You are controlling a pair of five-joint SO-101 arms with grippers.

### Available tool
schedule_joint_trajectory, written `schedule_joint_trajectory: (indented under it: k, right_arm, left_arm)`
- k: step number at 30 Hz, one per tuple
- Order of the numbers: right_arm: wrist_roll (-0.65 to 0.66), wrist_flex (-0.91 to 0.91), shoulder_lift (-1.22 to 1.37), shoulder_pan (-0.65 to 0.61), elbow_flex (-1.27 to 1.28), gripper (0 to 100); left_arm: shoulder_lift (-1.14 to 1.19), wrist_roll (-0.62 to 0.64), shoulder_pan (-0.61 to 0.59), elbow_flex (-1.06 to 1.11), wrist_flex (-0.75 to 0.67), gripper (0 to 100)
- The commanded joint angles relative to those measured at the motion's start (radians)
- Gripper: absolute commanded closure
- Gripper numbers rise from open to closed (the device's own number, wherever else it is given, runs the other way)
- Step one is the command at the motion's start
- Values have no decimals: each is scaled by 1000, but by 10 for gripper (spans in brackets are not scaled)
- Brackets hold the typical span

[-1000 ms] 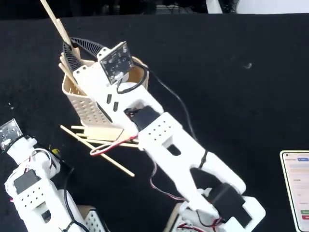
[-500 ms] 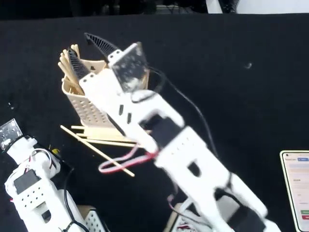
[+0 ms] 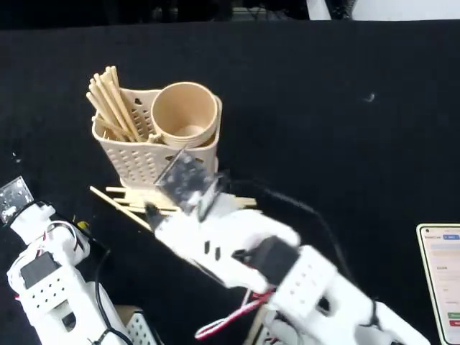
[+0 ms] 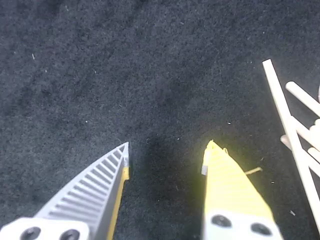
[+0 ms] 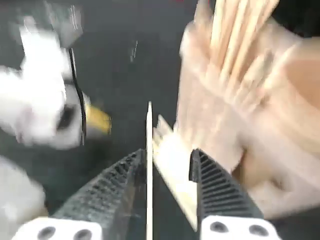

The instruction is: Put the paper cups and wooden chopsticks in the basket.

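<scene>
You had one beige basket [image 3: 136,164] standing on the black table [image 3: 338,115]. Nested paper cups [image 3: 183,113] sat in it, and two rims showed, one inside the other. A bundle of wooden chopsticks [image 3: 108,97], packed too tightly to count, stood at its other end. At least four loose chopsticks [image 3: 129,195] lay flat on the table just beside the basket's wall. Your right gripper [image 5: 167,155] hung over them, fingers apart, with one stick showing in the gap. Your left gripper [image 4: 167,150] was near the table, fingers apart around nothing. The print on a phone [image 3: 440,277] at the edge was too small to read.
</scene>
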Motion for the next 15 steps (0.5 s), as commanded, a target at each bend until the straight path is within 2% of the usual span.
schedule_joint_trajectory:
  k: [1,3,8,12,15]
  right_arm:
    - [78,-146,56,8,222,845]
    - [87,-201,128,-5,268,821]
    - [91,-245,389,-5,213,666]
    - [91,-238,607,-5,107,661]
    - [92,-166,688,-3,13,660]
  left_arm:
    - [-15,0,8,-4,-14,758]
    - [-15,0,8,-4,-14,758]
    - [-15,0,8,-4,-14,758]
    - [-15,0,8,-4,-14,758]
    - [-15,0,8,-4,-14,758]
